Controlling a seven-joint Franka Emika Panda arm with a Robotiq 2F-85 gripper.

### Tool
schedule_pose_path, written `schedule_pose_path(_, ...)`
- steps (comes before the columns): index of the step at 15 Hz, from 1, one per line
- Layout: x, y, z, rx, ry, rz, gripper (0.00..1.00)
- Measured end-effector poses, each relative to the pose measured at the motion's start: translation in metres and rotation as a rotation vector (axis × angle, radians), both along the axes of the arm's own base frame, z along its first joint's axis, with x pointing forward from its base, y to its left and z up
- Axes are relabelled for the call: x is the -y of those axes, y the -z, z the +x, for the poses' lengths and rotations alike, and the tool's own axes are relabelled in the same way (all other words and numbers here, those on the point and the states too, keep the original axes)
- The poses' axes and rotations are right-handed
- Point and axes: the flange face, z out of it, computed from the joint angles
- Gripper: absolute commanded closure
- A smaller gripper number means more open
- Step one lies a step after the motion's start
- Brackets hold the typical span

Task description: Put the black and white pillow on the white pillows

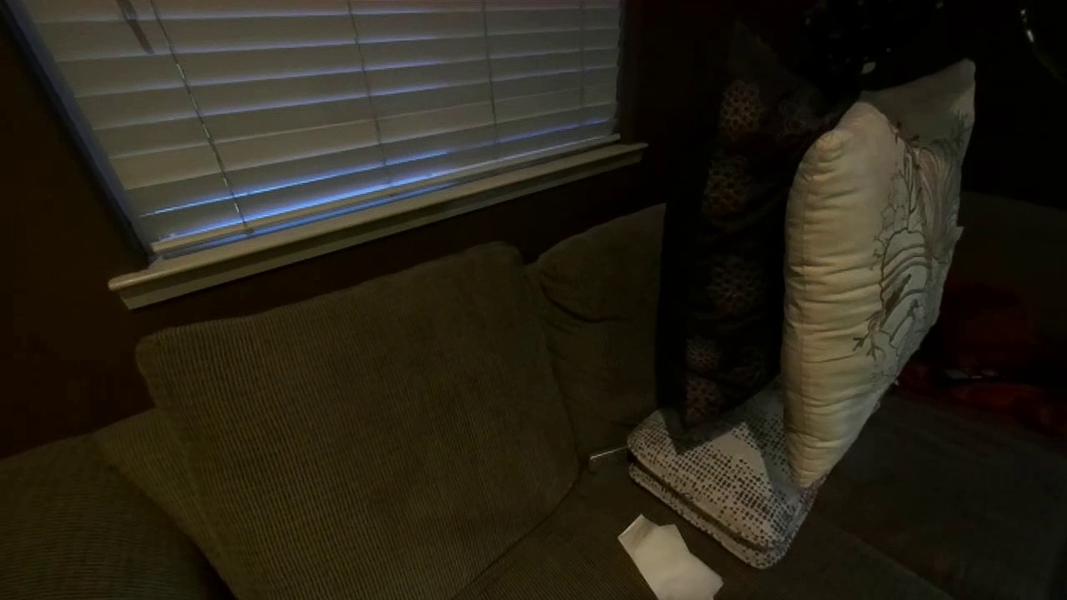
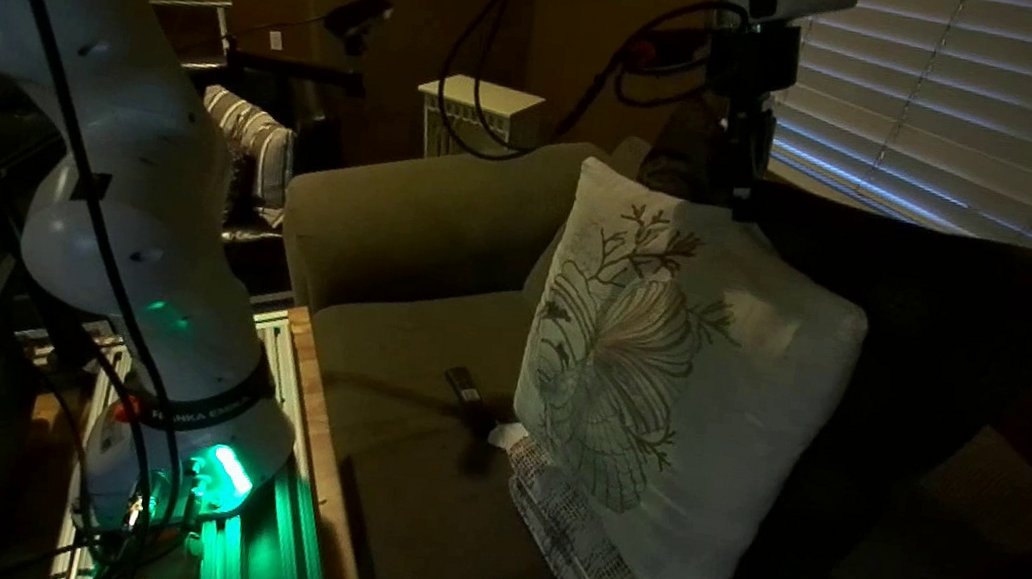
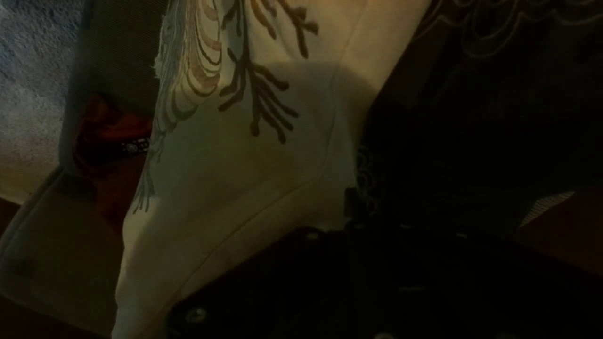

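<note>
B&W pillow [image 1: 842, 292]: 3 o'clk in an exterior view, upright on white pillows [image 1: 717, 479]
End effector [image 2: 740, 206]: at B&W pillow's top edge
Arm base [image 2: 198, 443]: 8 o'clk, in an exterior view only, blurry "FRANKA EMIKA"

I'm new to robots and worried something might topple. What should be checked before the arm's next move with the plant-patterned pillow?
1. Gripper at the plant-patterned pillow's top edge: ok.
2. Firm hold: cannot tell; too dark at the fingertips.
3. Plant-patterned pillow above the speckled pillows: ok.
4. Lying flat on them: not ok; it stands steeply on edge.
5. Dark flowered pillow out of the way: not ok; it stands close beside.
6. White paper off the speckled pillows: ok.
</note>
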Motion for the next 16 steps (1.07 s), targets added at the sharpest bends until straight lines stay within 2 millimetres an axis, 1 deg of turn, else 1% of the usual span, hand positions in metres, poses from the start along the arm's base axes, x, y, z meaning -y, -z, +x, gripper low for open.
schedule_pose_path(4,0.013,0.01,0.022,0.017,-0.02,0.002,0.99)
schedule_pose_path(8,0.019,0.019,0.041,0.019,-0.017,0.005,0.99)
schedule_pose_path(16,0.037,0.041,0.07,0.015,0.011,0.014,0.99)
